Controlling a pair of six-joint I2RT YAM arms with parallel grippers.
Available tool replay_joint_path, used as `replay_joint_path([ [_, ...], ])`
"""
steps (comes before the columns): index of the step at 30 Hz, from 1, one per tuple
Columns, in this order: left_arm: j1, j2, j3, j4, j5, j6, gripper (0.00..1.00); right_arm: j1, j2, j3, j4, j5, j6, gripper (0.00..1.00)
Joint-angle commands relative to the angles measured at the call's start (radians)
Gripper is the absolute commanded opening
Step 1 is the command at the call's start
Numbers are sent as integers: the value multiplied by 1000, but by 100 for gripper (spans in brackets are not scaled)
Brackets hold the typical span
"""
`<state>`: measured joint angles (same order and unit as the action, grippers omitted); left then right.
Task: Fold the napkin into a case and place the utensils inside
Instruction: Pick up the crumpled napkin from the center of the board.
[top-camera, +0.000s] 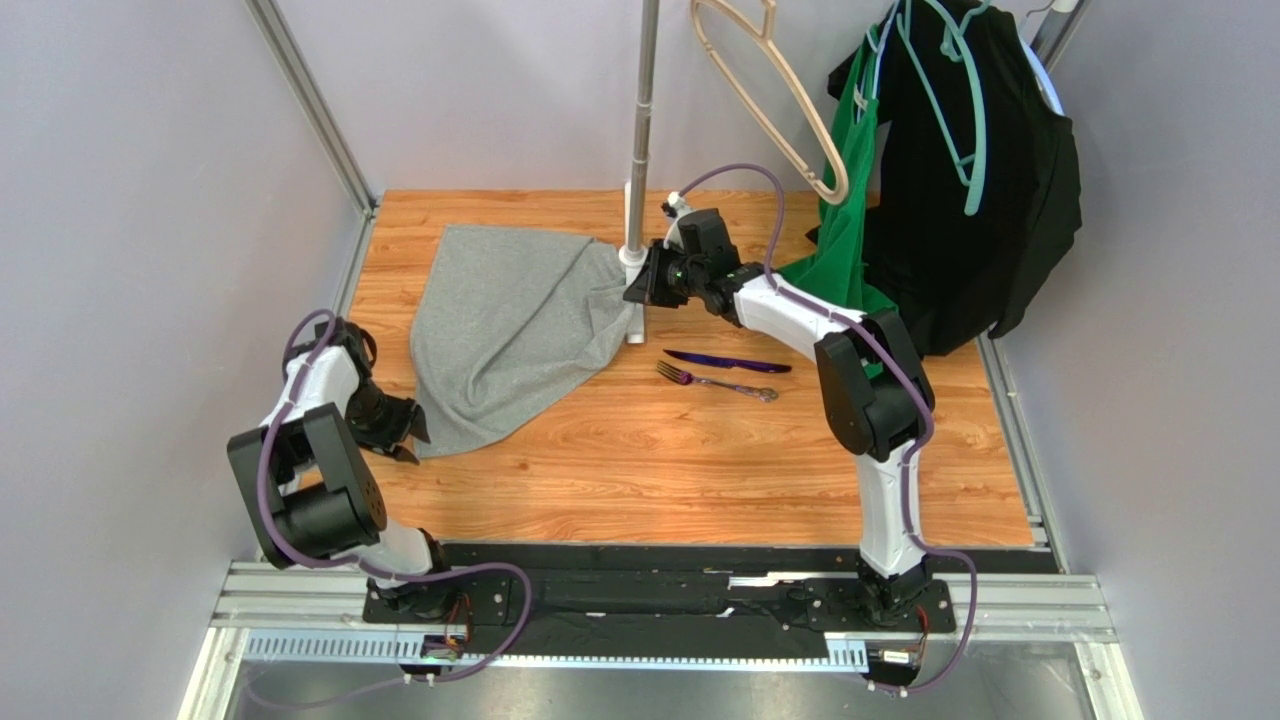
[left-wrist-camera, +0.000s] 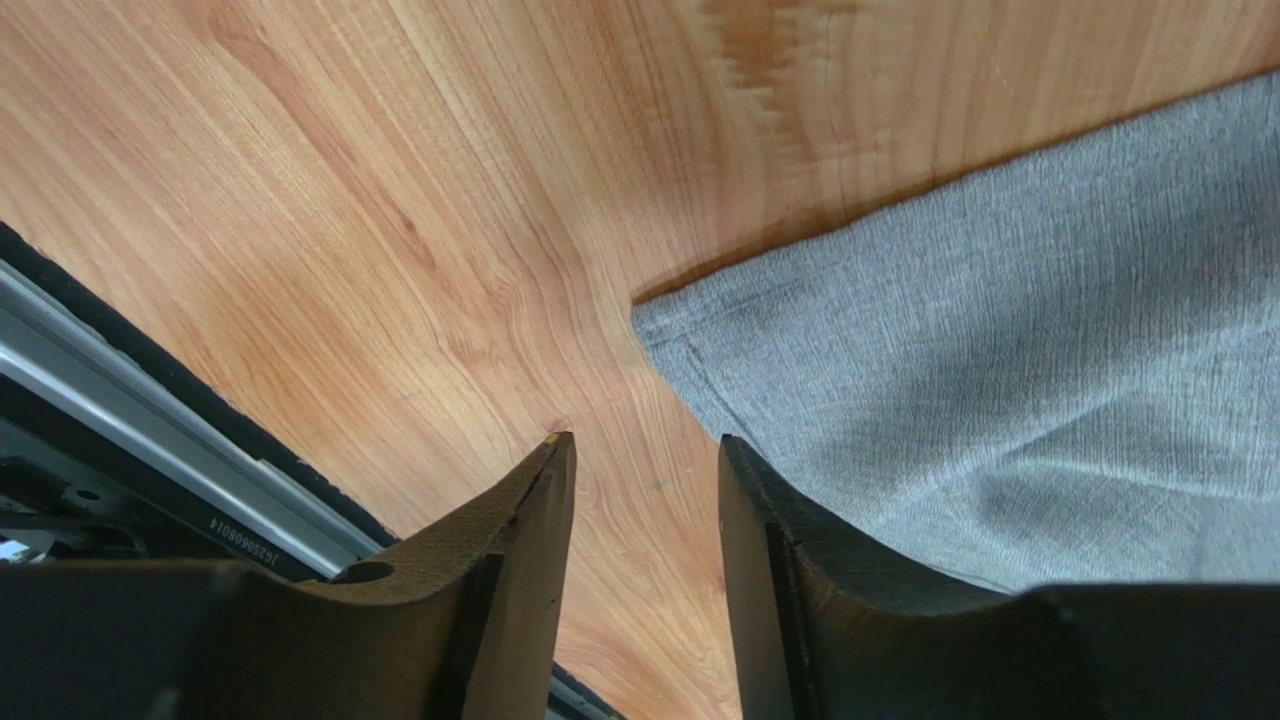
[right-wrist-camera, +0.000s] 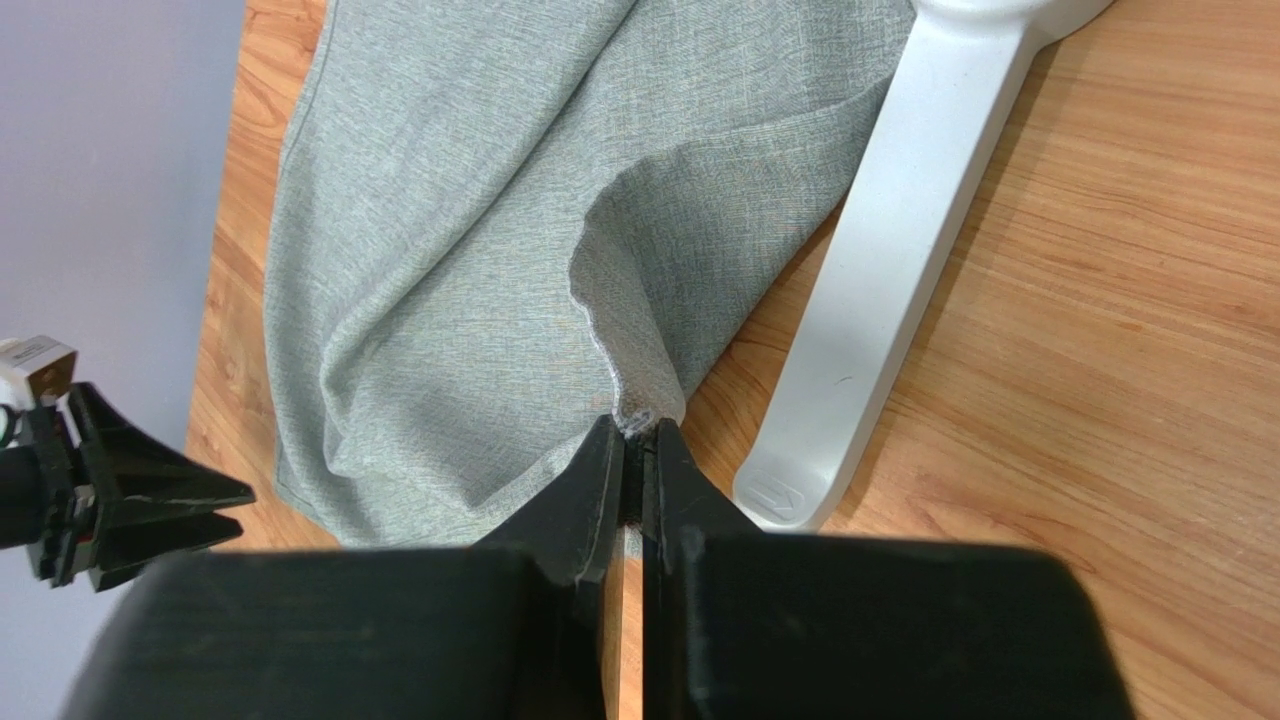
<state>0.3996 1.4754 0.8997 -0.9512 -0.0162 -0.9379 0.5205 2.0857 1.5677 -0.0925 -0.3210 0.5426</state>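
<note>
- Here, a table (top-camera: 676, 465) of orange-brown wood grain is enclosed by plain grey walls (top-camera: 150, 225), and an aluminium rail (top-camera: 676, 600) is seen along its near edge, where both arms are bolted.
- A metal pole (top-camera: 643, 135) is stood at the far middle of the table, and its white foot (right-wrist-camera: 887, 255) is laid flat on the wood.
- A beige hanger (top-camera: 781, 120) is hung at the top, with a green garment (top-camera: 849, 225) and a black garment (top-camera: 992, 210) draped at the far right corner.
- The napkin (top-camera: 504, 338) is spread over the far left part of the table as one loose heather-grey sheet; it is not folded into a strip.
- The cloth is drawn towards the pole's foot and is creased in long folds that run to that point.
- The right gripper (top-camera: 643, 281) is closed tight on the napkin's edge just beside the white foot, and the pinched cloth is lifted into a small peak.
- The left gripper (top-camera: 409, 435) is held low at the napkin's near left corner with its fingers (left-wrist-camera: 526, 525) parted; only bare wood is seen between them, and nothing is gripped.
- The utensils are laid side by side right of centre, apart from the napkin: the dark purple piece (top-camera: 726, 362) farther back, the silvery fork (top-camera: 717, 381) just in front of it.
</note>
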Motion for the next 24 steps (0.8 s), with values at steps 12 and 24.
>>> replay_joint_path([
  [12,8,137,7,138,-22,-53,49,7,-98,-31,83,-38,16,0],
  [24,13,-111,16,125,-37,16,0,56,-203,-54,-13,-44,-29,0],
])
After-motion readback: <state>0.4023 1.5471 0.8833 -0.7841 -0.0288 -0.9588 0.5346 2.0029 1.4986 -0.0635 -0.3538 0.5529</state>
